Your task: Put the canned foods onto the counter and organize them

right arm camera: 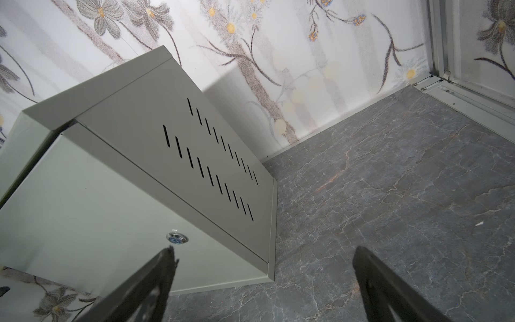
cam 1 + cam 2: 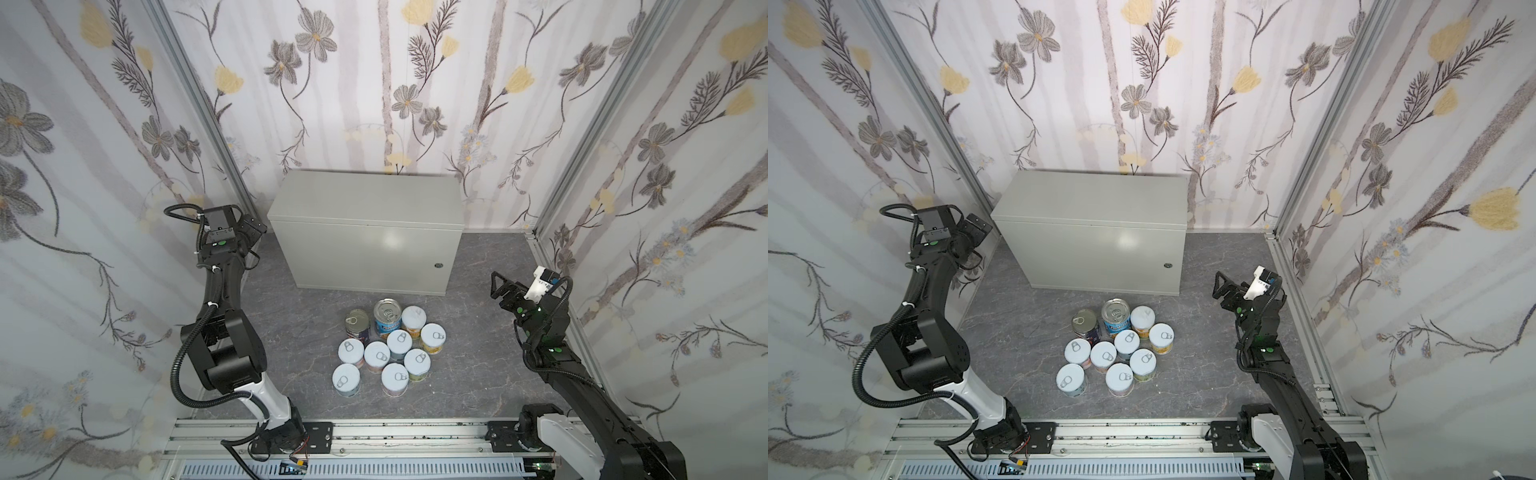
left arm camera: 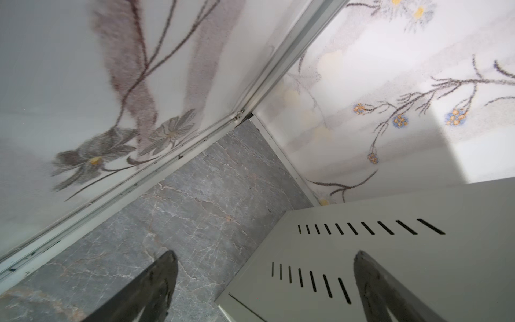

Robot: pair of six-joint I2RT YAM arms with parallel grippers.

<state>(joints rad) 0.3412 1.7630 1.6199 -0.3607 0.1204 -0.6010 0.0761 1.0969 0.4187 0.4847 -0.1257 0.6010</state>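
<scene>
the counter (image 2: 365,199), a light-grey metal box, stands against the flowered back wall (image 2: 374,83) at 12 o'clock in both top views, with its small round lock (image 2: 439,265) at the 4 o'clock corner of the front face. the canned foods (image 2: 386,349) stand upright in one tight cluster on the dark marbled floor (image 2: 291,324), at 6 o'clock from the counter and clear of its front. ten make up the cluster: the navy-labelled can (image 2: 357,328) and the blue-labelled can (image 2: 387,318), both taller with steel tops, stand side by side at the cluster's 11 to 12 o'clock edge, nearest the counter. the eight shorter pale-lidded cans (image 2: 377,354) fill the rest, from 1 o'clock round to 7 o'clock. the left gripper (image 3: 266,259) hangs at 10 o'clock from the cans, just beside the counter's 9 o'clock end. its wrist view shows both dark fingers (image 3: 164,278) spread wide with nothing between them, one over the floor and one over the slotted side of the box. the right gripper (image 1: 264,251) hangs at 2 o'clock from the cans, apart from the counter's 4 o'clock corner. its jaws are likewise wide apart and empty, pointing toward the lock and the slotted side panel (image 1: 145,117). both claws are well apart from the cans.
</scene>
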